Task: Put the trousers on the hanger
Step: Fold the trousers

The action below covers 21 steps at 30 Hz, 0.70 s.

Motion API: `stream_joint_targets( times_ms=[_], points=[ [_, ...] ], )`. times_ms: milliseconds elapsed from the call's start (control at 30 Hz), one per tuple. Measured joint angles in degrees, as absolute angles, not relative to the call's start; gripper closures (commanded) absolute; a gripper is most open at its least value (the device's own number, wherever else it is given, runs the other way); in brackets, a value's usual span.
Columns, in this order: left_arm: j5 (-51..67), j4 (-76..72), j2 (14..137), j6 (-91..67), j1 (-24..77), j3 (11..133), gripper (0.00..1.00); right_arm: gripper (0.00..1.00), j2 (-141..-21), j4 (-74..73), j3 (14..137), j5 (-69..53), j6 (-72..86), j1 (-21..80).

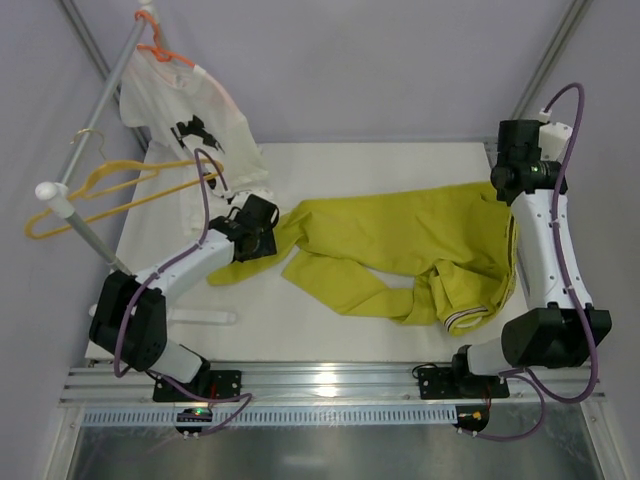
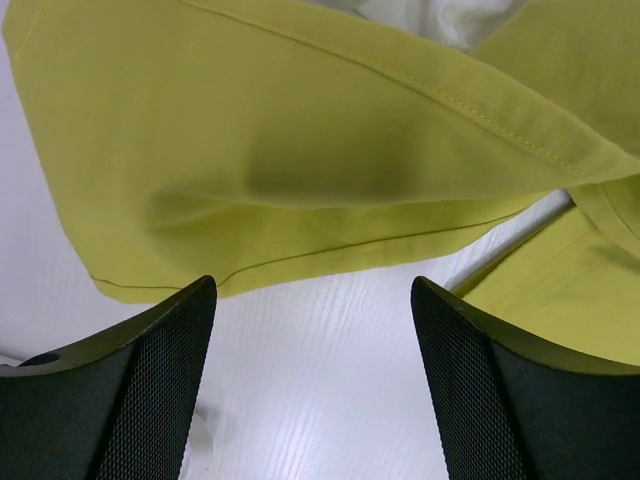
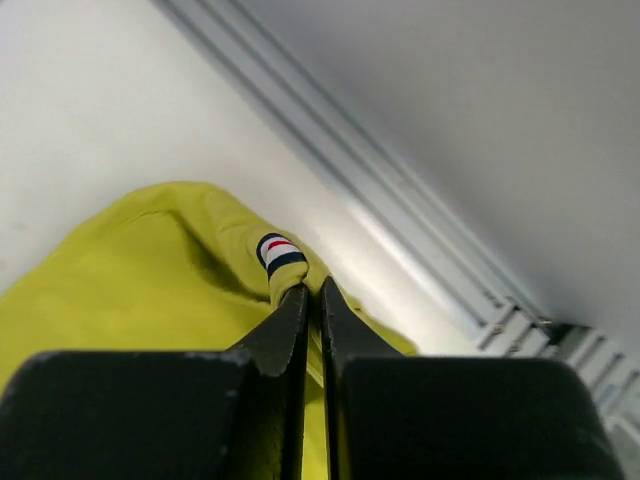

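Observation:
The yellow-green trousers point(image 1: 400, 245) lie crumpled across the middle of the white table point(image 1: 330, 165), with a striped band point(image 1: 465, 322) at the near right. My left gripper point(image 1: 268, 240) is open just short of one leg's end. In the left wrist view its fingers point(image 2: 190, 330) stand wide apart over bare table, with the trousers point(image 2: 300, 150) just beyond their tips. My right gripper point(image 3: 313, 290) is shut on a fold of the trousers point(image 3: 150, 290) beside a small striped tab point(image 3: 278, 252) at the far right corner point(image 1: 503, 190). The yellow hanger point(image 1: 115, 195) hangs on the rail at the left.
A metal rail point(image 1: 100, 100) slants over the table's left edge on a post point(image 1: 85, 235). An orange hanger point(image 1: 165, 50) on it bears a white T-shirt with black print point(image 1: 195, 125). A white strip point(image 1: 200, 318) lies near the left arm's base.

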State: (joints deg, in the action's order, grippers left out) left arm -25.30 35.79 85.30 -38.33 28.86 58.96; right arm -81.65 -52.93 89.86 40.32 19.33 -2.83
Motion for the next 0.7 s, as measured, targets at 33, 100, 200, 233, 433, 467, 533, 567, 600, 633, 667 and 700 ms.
stream_joint_targets(
  times_ms=[33, 100, 200, 233, 433, 467, 533, 567, 600, 633, 667, 700],
  points=[
    [-25.28, 35.66, 85.52, -38.63, 28.86, 58.96, 0.2, 0.96, -81.58, -53.23, 89.84, 37.98, 21.78, -2.39],
    [-25.67, 35.9, 86.13, -38.96, 28.86, 59.27, 0.18, 0.96, -81.56, -53.6, 89.86, 35.92, 26.02, 0.56],
    [-28.1, 37.08, 87.48, -39.09, 28.86, 60.86, 0.14, 0.96, -82.74, -55.22, 90.85, 35.77, 29.21, 4.91],
    [-29.15, 37.15, 87.53, -39.13, 28.84, 61.01, 0.14, 0.96, -83.37, -55.33, 91.07, 35.79, 29.87, 5.48],
    [-31.29, 37.54, 87.83, -39.68, 28.21, 61.14, 0.13, 0.96, -83.61, -52.82, 85.78, 35.81, 30.61, 5.04],
    [-31.27, 37.6, 88.03, -39.7, 27.99, 61.19, 0.13, 0.96, -83.74, -52.97, 85.41, 35.99, 30.61, 5.02],
    [-30.98, 37.69, 88.36, -39.77, 27.4, 61.17, 0.13, 0.96, -84.12, -52.9, 85.49, 37.01, 30.59, 4.89],
    [-30.79, 37.76, 88.38, -39.79, 26.87, 61.14, 0.12, 0.96, -84.44, -52.95, 85.67, 37.89, 30.55, 4.69],
    [-30.72, 37.8, 88.38, -39.79, 26.44, 61.12, 0.12, 0.96, -84.79, -52.93, 85.84, 38.52, 30.55, 4.6],
    [-30.55, 37.71, 88.36, -39.81, 25.76, 61.04, 0.12, 0.96, -85.27, -52.93, 86.02, 39.13, 30.48, 4.14],
    [-30.33, 37.63, 88.36, -39.81, 25.12, 60.86, 0.11, 0.97, -85.73, -52.9, 86.06, 39.66, 30.46, 3.4],
    [-29.98, 37.56, 88.36, -39.81, 24.47, 60.62, 0.11, 0.96, -86.19, -52.95, 86.06, 40.01, 30.37, 2.22]
  ],
)
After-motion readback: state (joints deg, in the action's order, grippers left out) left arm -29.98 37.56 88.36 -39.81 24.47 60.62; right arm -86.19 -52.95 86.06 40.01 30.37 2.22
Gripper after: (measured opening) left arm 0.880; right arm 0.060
